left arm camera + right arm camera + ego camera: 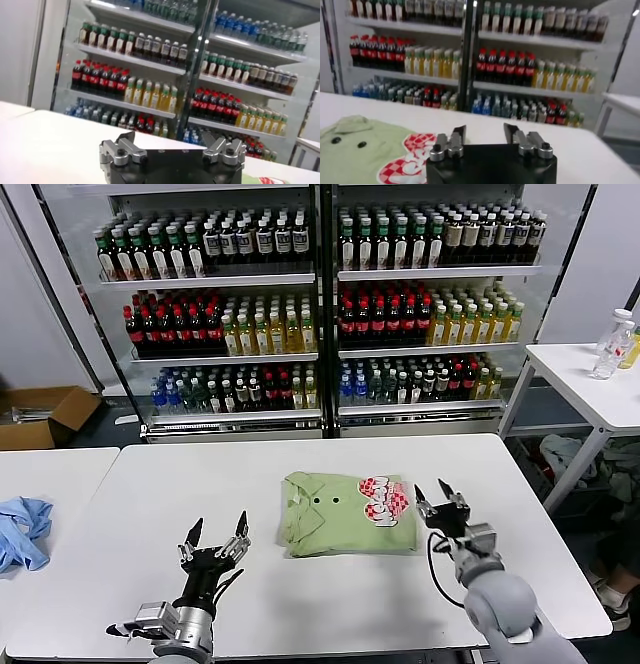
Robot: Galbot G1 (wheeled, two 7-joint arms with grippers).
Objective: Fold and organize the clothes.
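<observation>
The light green polo shirt point(345, 513) lies folded into a flat rectangle in the middle of the white table point(300, 604), its small dark buttons and red-and-white checkered print facing up. It also shows in the right wrist view point(365, 152). My right gripper point(442, 496) is open and empty, just right of the shirt and raised off the table; in its own view point(484, 133) nothing lies between the fingers. My left gripper point(216, 532) is open and empty, left of the shirt near the front of the table, also shown in its own view point(170, 141).
A light blue cloth point(22, 529) lies on the neighbouring table at the left. Drink shelves point(320, 304) stand behind the table. A side table point(590, 389) with bottles stands at the right, with clothes in a heap under it. A cardboard box point(40, 414) sits on the floor at far left.
</observation>
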